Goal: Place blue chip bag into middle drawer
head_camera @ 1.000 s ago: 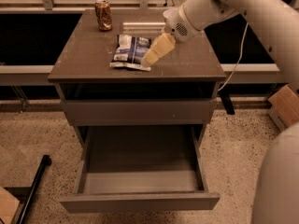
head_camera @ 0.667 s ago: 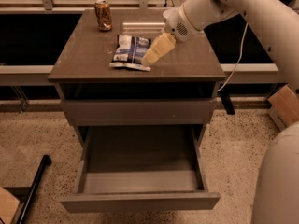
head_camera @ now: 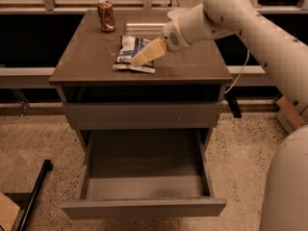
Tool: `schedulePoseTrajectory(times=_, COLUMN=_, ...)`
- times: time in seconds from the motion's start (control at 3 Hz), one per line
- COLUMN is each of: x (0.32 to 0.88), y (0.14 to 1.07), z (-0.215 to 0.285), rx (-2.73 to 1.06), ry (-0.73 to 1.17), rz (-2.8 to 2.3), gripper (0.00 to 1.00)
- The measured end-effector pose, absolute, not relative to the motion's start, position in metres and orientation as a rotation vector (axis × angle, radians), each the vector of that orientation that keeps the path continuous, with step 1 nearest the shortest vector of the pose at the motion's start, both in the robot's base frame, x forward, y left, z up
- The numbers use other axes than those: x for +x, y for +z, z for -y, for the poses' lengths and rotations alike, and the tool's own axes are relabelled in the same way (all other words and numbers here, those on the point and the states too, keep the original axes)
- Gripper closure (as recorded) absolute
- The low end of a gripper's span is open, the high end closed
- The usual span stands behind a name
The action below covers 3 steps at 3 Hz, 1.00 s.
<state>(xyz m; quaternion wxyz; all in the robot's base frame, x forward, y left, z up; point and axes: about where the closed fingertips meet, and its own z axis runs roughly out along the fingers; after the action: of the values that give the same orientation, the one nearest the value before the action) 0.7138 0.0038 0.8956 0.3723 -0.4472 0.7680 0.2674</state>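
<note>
The blue chip bag (head_camera: 127, 50) lies flat on the cabinet top (head_camera: 91, 57), near its middle. My gripper (head_camera: 144, 56) reaches in from the right and sits low over the bag's right half, covering part of it; it is at or just above the bag and I cannot tell if it touches. The middle drawer (head_camera: 144, 189) is pulled wide open below, and its grey floor holds nothing.
A brown-gold drink can (head_camera: 106, 15) stands at the back left of the cabinet top. A shut drawer front (head_camera: 142, 114) sits above the open drawer. A black pole (head_camera: 34, 196) lies on the speckled floor at the lower left. My white arm (head_camera: 269, 42) fills the right side.
My gripper has moved a little to the left, further over the chip bag. The bag, can and drawer have not moved.
</note>
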Motion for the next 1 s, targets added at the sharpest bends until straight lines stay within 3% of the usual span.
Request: schedulePoseTrajectory(times=1.0, x=0.804, y=0.848, z=-0.049, rx=-0.914, ry=0.769, rz=-1.900, gripper=0.00)
